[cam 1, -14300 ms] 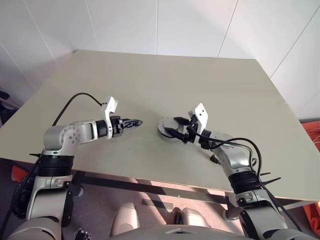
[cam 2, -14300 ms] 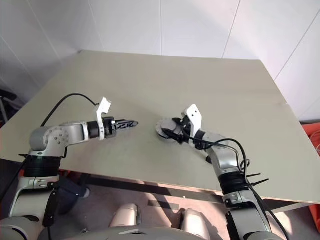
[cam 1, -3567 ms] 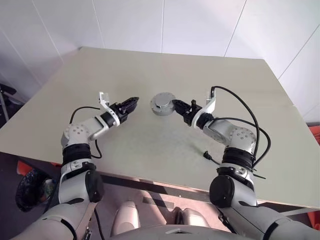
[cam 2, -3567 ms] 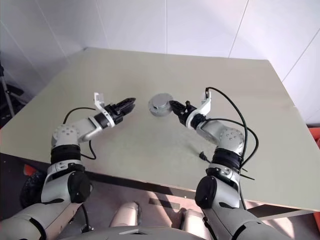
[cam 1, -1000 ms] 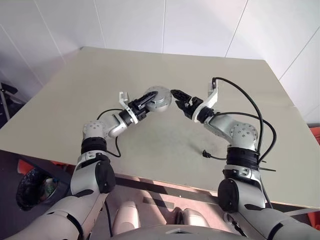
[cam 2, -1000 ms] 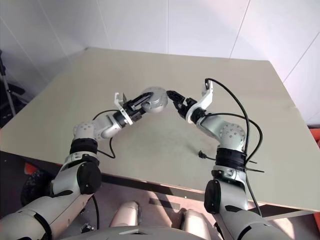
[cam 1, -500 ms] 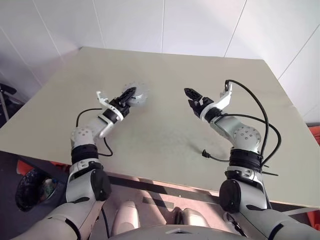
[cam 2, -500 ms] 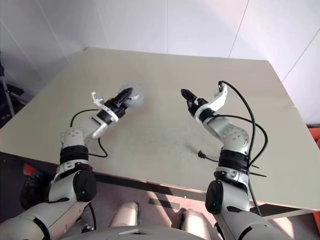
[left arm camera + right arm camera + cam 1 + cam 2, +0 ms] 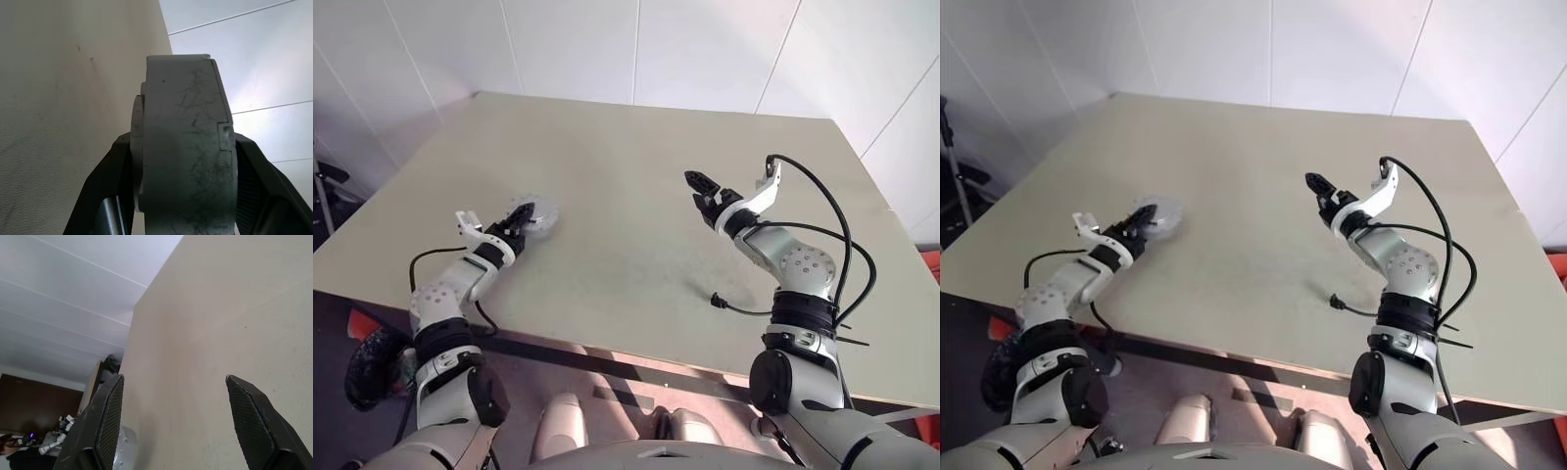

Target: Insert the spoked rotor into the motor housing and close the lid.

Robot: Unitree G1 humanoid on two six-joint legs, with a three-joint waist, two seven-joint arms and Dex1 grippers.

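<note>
Left gripper (image 9: 516,221): clamped on closed motor housing (image 9: 183,147), edge-on in wrist view.
Right gripper (image 9: 699,188): jaws spread, empty, right of housing.

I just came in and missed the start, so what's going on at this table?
The robot's left pincer is shut on the closed motor housing, gripping the round grey unit by its edge, lid shut, out over the left side of the beige table. The right pincer hangs open and empty above the table's right half, holding nothing. The spoked rotor isn't loose on the table; presumably it is already inside, though the closed case hides that.
</note>
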